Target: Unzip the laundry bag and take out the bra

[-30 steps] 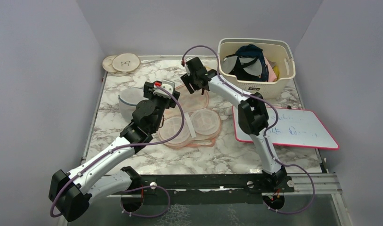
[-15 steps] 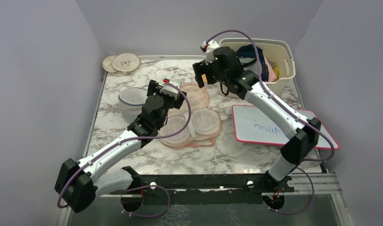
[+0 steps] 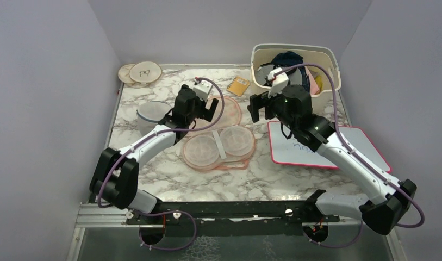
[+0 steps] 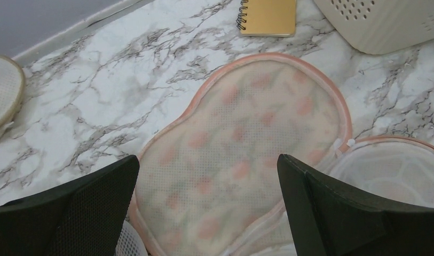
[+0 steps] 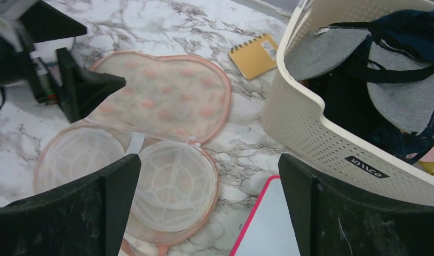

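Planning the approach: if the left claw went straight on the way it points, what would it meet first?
Probably the laundry bag: its printed peach panel lies straight ahead of the open left claw, though depth is unclear.

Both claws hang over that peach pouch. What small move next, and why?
Probably lower the right gripper toward the round cups of the laundry bag to check them. The bag lies unzipped, its printed flap folded back; both it and the left gripper are open and empty; whether a bra lies under the mesh, I cannot tell.
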Tool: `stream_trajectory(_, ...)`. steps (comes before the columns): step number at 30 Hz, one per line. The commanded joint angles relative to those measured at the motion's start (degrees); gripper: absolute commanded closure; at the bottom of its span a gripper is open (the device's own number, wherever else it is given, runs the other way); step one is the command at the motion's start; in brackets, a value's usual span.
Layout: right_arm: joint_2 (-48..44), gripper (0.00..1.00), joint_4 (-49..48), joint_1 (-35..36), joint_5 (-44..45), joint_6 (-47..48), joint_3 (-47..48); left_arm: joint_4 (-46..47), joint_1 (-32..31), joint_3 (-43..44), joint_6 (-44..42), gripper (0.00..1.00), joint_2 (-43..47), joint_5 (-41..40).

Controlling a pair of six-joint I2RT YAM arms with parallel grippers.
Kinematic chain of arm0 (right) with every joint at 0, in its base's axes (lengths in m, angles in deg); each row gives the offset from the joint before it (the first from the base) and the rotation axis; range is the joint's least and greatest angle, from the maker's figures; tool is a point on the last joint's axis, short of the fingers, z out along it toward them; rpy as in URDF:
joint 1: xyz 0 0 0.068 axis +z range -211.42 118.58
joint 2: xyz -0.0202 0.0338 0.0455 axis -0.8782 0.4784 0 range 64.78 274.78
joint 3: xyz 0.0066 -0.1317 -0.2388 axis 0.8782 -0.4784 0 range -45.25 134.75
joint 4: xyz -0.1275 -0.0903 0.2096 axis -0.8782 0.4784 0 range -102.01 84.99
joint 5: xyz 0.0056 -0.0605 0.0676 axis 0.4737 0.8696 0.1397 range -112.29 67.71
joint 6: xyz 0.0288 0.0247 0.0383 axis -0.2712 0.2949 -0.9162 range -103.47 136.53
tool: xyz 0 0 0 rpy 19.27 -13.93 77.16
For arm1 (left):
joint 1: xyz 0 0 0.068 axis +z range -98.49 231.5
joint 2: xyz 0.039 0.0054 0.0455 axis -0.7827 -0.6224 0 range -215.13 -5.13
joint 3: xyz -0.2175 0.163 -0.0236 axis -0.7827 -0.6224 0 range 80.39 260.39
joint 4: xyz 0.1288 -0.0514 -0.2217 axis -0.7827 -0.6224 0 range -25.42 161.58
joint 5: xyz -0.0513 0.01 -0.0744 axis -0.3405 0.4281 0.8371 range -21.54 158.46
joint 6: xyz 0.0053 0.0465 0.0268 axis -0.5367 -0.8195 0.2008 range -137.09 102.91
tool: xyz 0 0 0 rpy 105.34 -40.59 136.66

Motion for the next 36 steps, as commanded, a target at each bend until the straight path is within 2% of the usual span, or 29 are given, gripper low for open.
stream_trajectory(1, -6.2, 0.0, -5.3, -0.3, -0.8, -1.9, -3.6, -2.2, 5.5, 6.6, 2.8, 0.01, -7.0, 12.6)
stream_trajectory(6, -11.8, 0.0, -8.6, -0.2, -2.1, -1.4, -6.4, -9.7, 13.1, 19.5, 0.4, 0.11, -20.5, 28.7)
stream_trajectory(8, -13.5, 0.0, -9.6, -0.3, -2.6, -1.0, -7.4, -13.7, 15.1, 26.6, 0.0, 0.19, -26.5, 33.8)
stream_trajectory(11, -14.3, 0.01, -9.7, -0.2, -2.6, -0.7, -7.9, -19.7, 15.5, 36.1, -3.9, 0.27, -34.6, 32.6)
stream_trajectory(13, -14.7, 0.0, -9.9, -0.2, -3.1, -0.6, -8.2, -21.1, 15.5, 39.4, -6.0, 0.29, -38.6, 32.4)
stream_trajectory(17, -15.3, 0.0, -10.4, -0.3, -4.0, -0.3, -8.6, -22.9, 15.5, 44.6, -8.1, 0.41, -43.6, 29.2)
stream_trajectory(21, -15.3, 0.01, -11.4, -0.2, -4.9, -0.1, -9.2, -23.2, 15.0, 46.4, -9.7, 0.45, -46.1, 25.2)
stream_trajectory(27, -14.3, 0.01, -11.8, -0.2, -5.9, 0.2, -9.5, -23.6, 13.8, 44.7, -12.6, 0.55, -47.9, 22.5)
stream_trajectory(33, -13.8, 0.01, -12.6, -0.3, -6.7, 0.2, -10.0, -21.9, 12.4, 41.0, -13.5, 0.53, -47.4, 21.4)
stream_trajectory(36, -13.4, 0.01, -12.5, -0.2, -6.9, 0.2, -10.0, -21.7, 11.8, 40.4, -14.1, 0.57, -47.8, 19.6)
